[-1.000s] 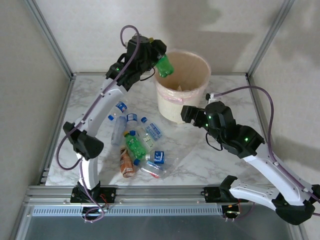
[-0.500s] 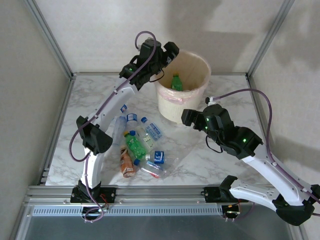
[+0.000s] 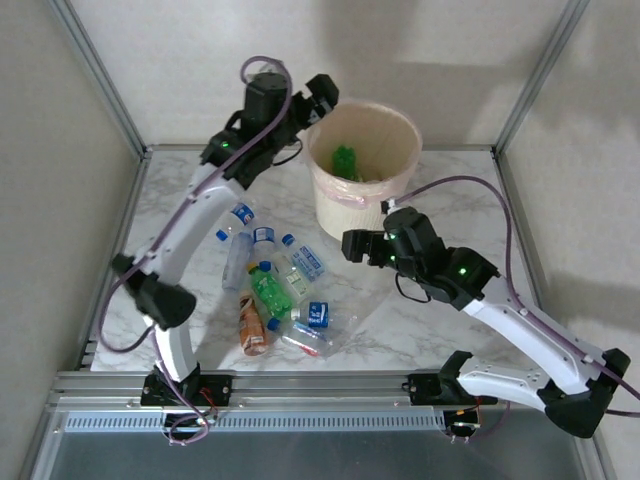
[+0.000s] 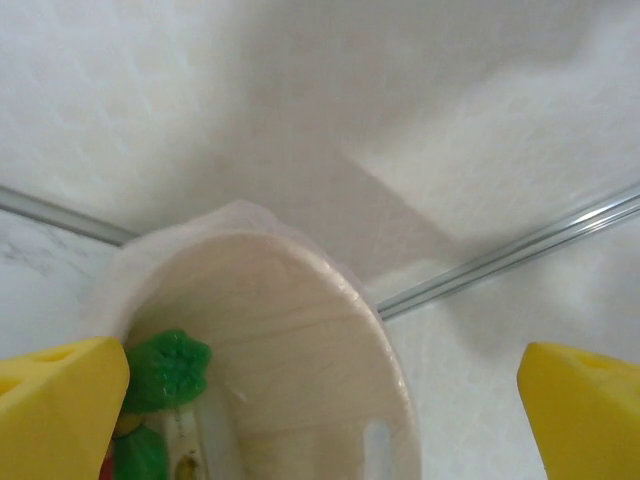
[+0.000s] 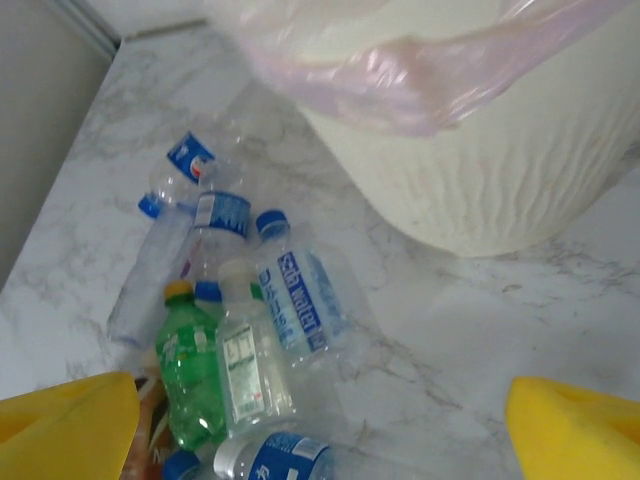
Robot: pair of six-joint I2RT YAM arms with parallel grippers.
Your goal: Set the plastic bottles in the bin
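Left gripper (image 3: pixel 324 93) released, empty, over bin (image 3: pixel 350 215) rim; green bottle (image 3: pixel 345 160) inside; right gripper (image 3: pixel 352 245) spread wide, beside bottle heap (image 3: pixel 272 288) on table (image 3: pixel 385 322).

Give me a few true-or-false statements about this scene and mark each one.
1. A green bottle lies inside the bin. True.
2. The left gripper grips a bottle. False: it is open and empty, near the bin's rim.
3. The right gripper is open and holds nothing. True.
4. Every bottle is binned. False: a pile of bottles lies on the table beside the bin.
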